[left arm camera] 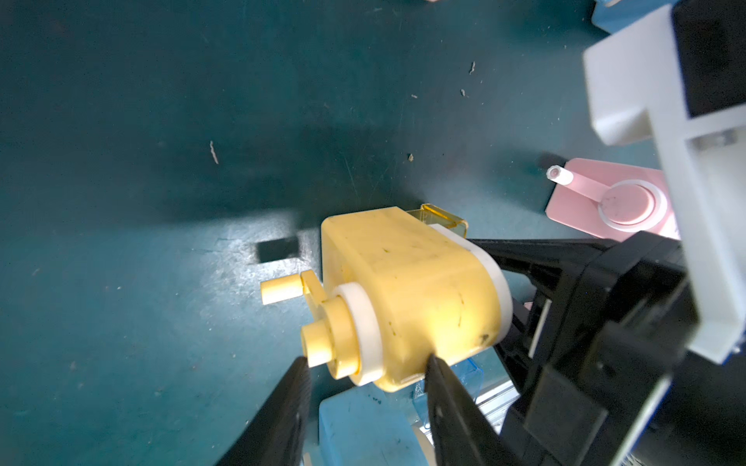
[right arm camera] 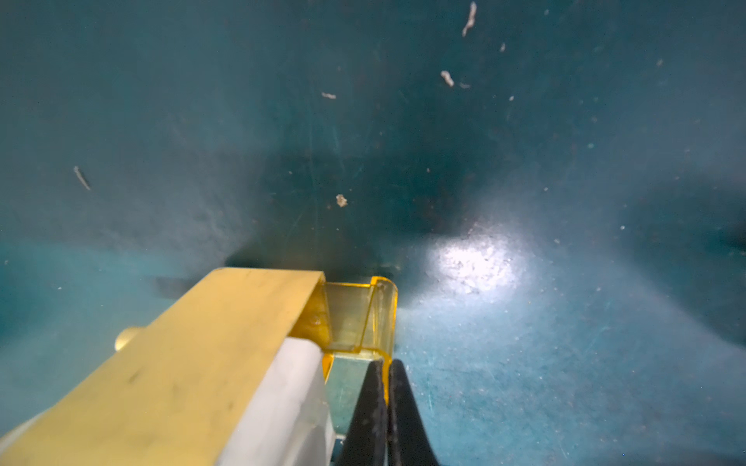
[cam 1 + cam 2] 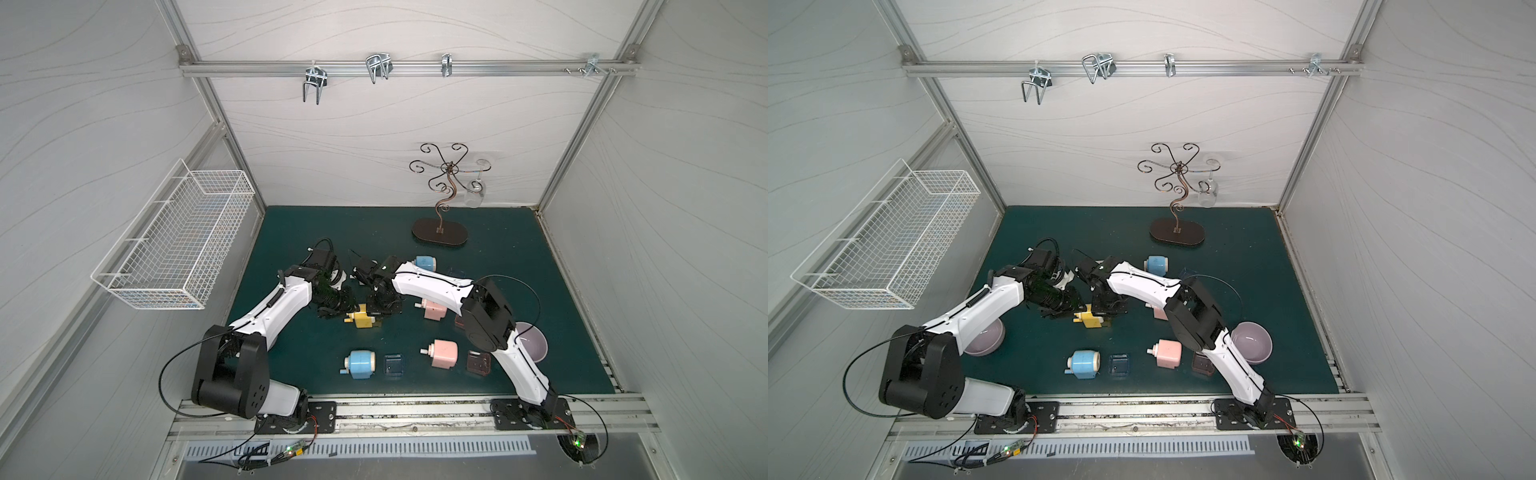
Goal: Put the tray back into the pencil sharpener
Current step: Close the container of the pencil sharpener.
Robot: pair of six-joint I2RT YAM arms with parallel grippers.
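The yellow pencil sharpener point(image 3: 362, 320) point(image 3: 1090, 320) lies on the green mat between my two arms. In the left wrist view my left gripper point(image 1: 367, 363) is shut on the pencil sharpener point(image 1: 411, 282) at its crank end, one fingertip on the crank hub and one on the body. The clear yellow tray point(image 2: 355, 318) sits partly inside the sharpener's point(image 2: 202, 363) slot, its outer end sticking out. My right gripper point(image 2: 386, 363) is shut on the tray's outer wall. That tray end point(image 1: 440, 218) also shows behind the sharpener in the left wrist view.
Blue point(image 3: 360, 364) point(image 3: 424, 262) and pink point(image 3: 444, 353) point(image 3: 434, 309) sharpeners lie around. A loose blue tray point(image 3: 393, 365) and a dark tray point(image 3: 478, 363) sit near the front. A purple bowl point(image 3: 534, 347) is at right, a metal stand point(image 3: 440, 235) at the back, and a wire basket point(image 3: 174, 245) on the left wall.
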